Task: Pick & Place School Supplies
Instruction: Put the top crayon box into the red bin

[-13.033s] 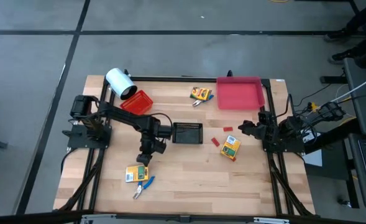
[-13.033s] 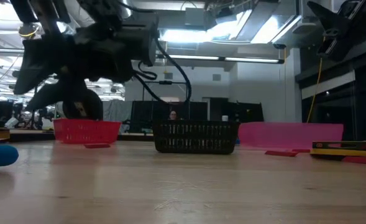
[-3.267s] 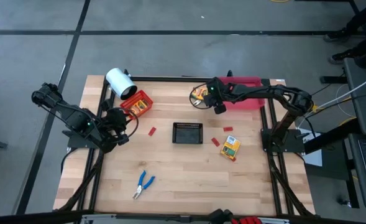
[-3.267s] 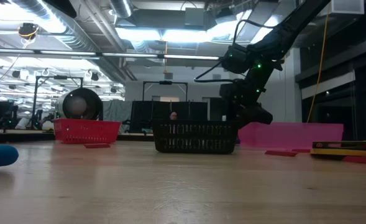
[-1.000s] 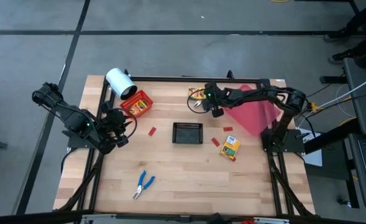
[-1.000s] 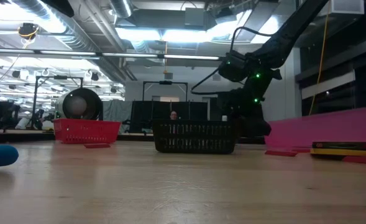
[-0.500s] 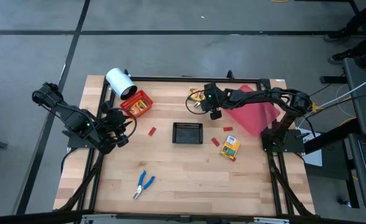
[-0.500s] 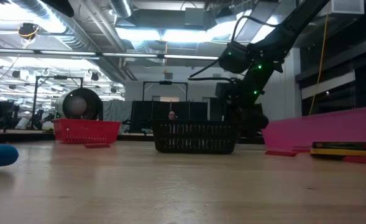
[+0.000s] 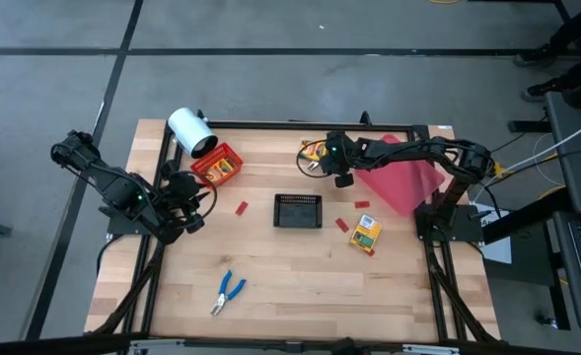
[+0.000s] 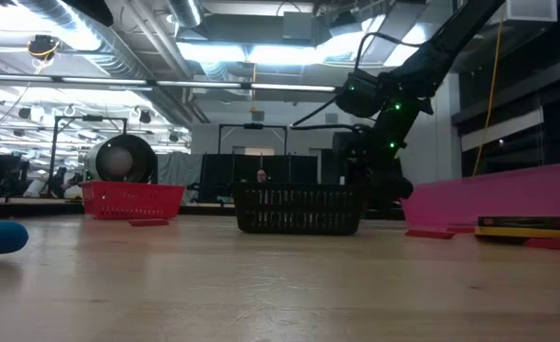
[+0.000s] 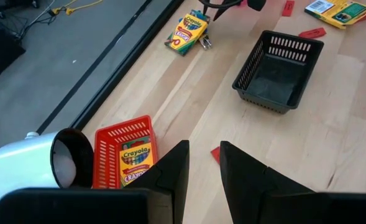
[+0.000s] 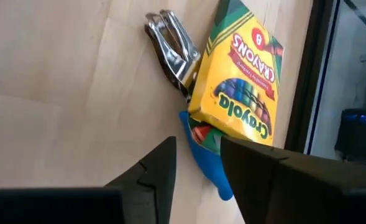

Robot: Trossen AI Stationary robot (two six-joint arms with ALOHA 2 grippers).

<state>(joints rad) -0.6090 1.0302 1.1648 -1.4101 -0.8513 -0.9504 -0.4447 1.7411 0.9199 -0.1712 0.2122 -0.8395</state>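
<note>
The right gripper (image 9: pixel 340 178) hangs near the far edge of the tabletop (image 9: pixel 300 276), just beside a crayon box (image 9: pixel 317 151) that lies over a pair of blue-handled pliers (image 12: pixel 202 158). In the right wrist view its two fingers (image 12: pixel 155 165) stand a little apart with nothing between them, so it is released; the metal jaws of the pliers stick out from under the box, and a blue handle shows at its other side. The pink tray (image 9: pixel 400 179) is tilted beside the right arm, near the far right corner.

The left gripper (image 9: pixel 193 193) waits near the left edge, close to the red basket (image 9: pixel 217 165). Its fingers (image 11: pixel 173 168) are also a little apart and hold nothing. Inside the red basket lies a second crayon box (image 11: pixel 132 163), and the white roll (image 9: pixel 190 129) rests just beside the basket at the far left corner.

The black basket (image 9: pixel 298 210) stands in the middle of the tabletop. A small red piece (image 9: pixel 241 208) lies between it and the left gripper. On the right side of the black basket lie two more red pieces (image 9: pixel 341 224) and a third crayon box (image 9: pixel 366 234). Another pair of blue pliers (image 9: pixel 227 292) lies near the near edge.
</note>
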